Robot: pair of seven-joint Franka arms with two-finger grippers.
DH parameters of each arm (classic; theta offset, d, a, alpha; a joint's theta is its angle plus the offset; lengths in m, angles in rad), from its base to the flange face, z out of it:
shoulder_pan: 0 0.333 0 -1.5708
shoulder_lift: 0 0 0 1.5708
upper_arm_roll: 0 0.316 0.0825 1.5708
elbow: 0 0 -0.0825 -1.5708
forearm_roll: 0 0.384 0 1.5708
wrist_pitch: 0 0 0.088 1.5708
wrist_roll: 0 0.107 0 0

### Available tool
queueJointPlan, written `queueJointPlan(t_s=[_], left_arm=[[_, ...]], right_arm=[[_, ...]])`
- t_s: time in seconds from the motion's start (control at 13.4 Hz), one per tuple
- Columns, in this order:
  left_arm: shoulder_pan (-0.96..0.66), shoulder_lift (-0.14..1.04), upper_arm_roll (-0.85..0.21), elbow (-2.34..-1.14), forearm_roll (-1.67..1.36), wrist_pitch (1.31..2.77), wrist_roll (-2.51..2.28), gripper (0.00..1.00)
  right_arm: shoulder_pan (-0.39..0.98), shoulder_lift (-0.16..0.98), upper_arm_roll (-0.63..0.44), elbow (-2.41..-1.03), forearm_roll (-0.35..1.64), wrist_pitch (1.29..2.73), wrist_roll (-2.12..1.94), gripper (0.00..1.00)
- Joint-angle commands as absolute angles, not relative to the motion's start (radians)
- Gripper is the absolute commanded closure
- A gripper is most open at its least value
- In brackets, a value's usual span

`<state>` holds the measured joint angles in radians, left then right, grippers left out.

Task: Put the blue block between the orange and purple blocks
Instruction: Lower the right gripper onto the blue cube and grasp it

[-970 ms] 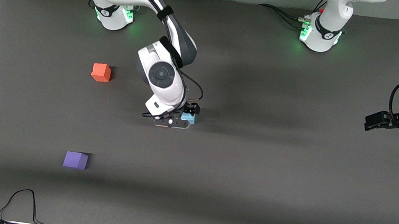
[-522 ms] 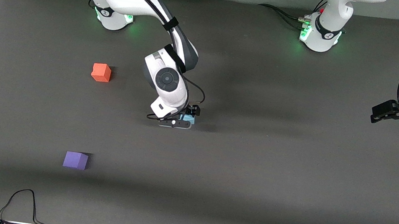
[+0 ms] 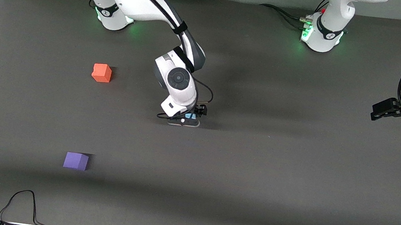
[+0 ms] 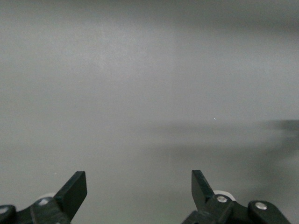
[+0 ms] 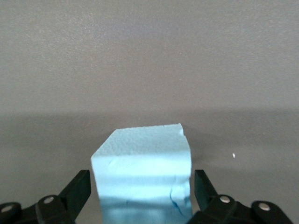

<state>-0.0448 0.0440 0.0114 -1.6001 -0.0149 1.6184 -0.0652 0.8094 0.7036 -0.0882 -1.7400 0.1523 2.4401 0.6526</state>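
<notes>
The blue block (image 3: 189, 115) rests on the table near its middle, mostly hidden under my right hand. My right gripper (image 3: 190, 120) is down around it. In the right wrist view the blue block (image 5: 142, 158) fills the space between the fingers (image 5: 79, 186), with a thin gap on each side, so the right gripper (image 5: 142, 186) is open. The orange block (image 3: 101, 72) and the purple block (image 3: 76, 161) lie toward the right arm's end, the purple one nearer the front camera. My left gripper (image 3: 377, 111) waits open at the left arm's end, and the left gripper (image 4: 139, 184) holds nothing.
A black cable (image 3: 22, 201) loops on the table by the front edge, nearer the camera than the purple block. The two arm bases (image 3: 114, 16) (image 3: 320, 37) stand along the back edge. Dark grey mat (image 3: 253, 181) covers the table.
My right gripper has come down over the blue block, hiding more of it, and drifted slightly toward the left arm's end. The left arm shifted a little. No block has moved.
</notes>
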Motion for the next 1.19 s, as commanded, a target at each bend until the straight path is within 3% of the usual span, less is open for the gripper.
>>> queueJointPlan(t_s=[0.0,0.15,0.22,0.45,0.82,0.97,1.12], left_arm=[[-0.048,0.014,0.009,-1.629,-0.022,1.614,-0.049,0.0],[-0.049,0.015,0.009,-1.631,-0.011,1.612,-0.049,0.0],[-0.048,0.015,0.009,-1.631,-0.011,1.612,-0.048,0.0],[-0.046,0.014,0.009,-1.629,-0.009,1.598,-0.048,0.0],[-0.049,0.015,0.008,-1.628,0.009,1.594,-0.049,0.0],[-0.049,0.014,0.008,-1.628,0.011,1.592,-0.051,0.0],[-0.049,0.014,0.008,-1.628,0.011,1.591,-0.049,0.0]], right_arm=[[0.822,0.703,-0.103,-1.73,0.144,2.447,0.661,0.46],[0.825,0.698,-0.106,-1.73,0.144,2.439,0.658,0.7],[0.825,0.699,-0.106,-1.73,0.144,2.438,0.661,0.76],[0.796,0.651,-0.123,-1.686,0.144,2.311,0.65,0.77],[0.749,0.519,-0.178,-1.377,0.156,1.837,0.543,0.76],[0.71,0.517,-0.176,-1.239,0.16,1.708,0.535,0.76],[0.69,0.505,-0.179,-1.198,0.158,1.668,0.525,0.76]])
